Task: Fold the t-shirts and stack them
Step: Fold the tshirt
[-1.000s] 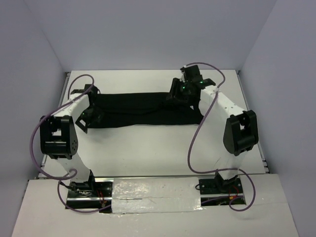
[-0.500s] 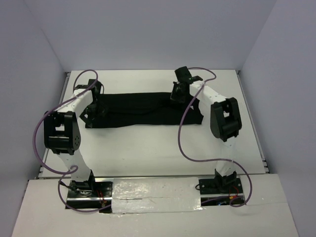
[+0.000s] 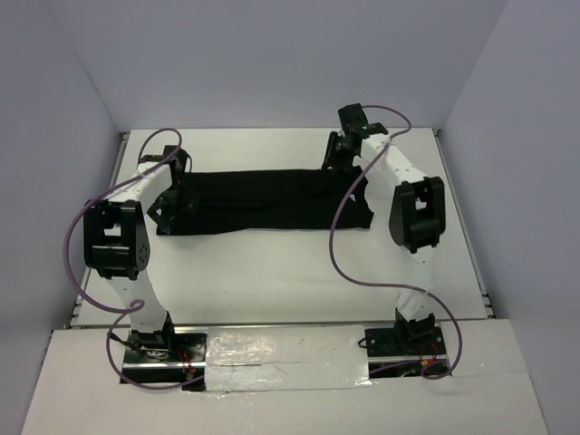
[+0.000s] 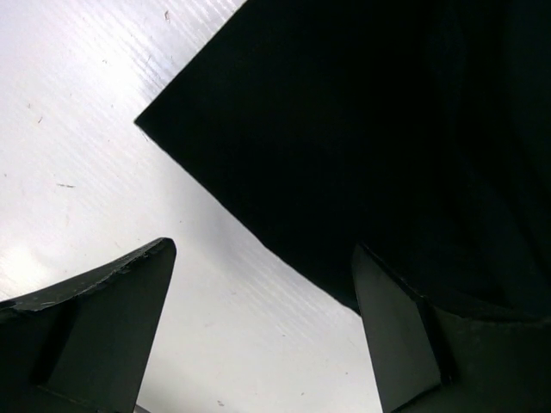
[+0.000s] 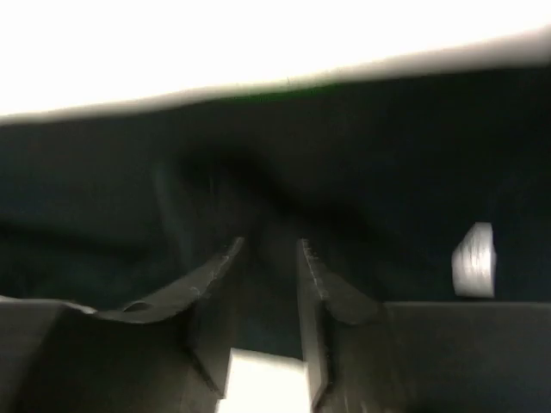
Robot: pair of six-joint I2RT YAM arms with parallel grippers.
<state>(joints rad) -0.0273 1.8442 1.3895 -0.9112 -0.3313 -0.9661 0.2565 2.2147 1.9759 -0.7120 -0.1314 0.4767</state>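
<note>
**Lining up both arms on the folded band**

I am hovering the left gripper (image 4: pixel 263 248) with its fingers spread wide over the t-shirt (image 3: pixel 263 201). One finger is over cloth and the other over bare table (image 3: pixel 272 272), so the hem is running between them. The shirt's corner is lying just ahead, ready, I judge, for a straddling pinch. The right gripper (image 5: pixel 269 243) is moving above the band's far edge. Its fingers are standing close with a narrow gap, and I cannot tell whether cloth is caught there. The white tag (image 5: pixel 473 258) is showing off to its right. The shirt is lying as a long flat strip spanning both grippers, which probably suits a two-ended lift.
</note>
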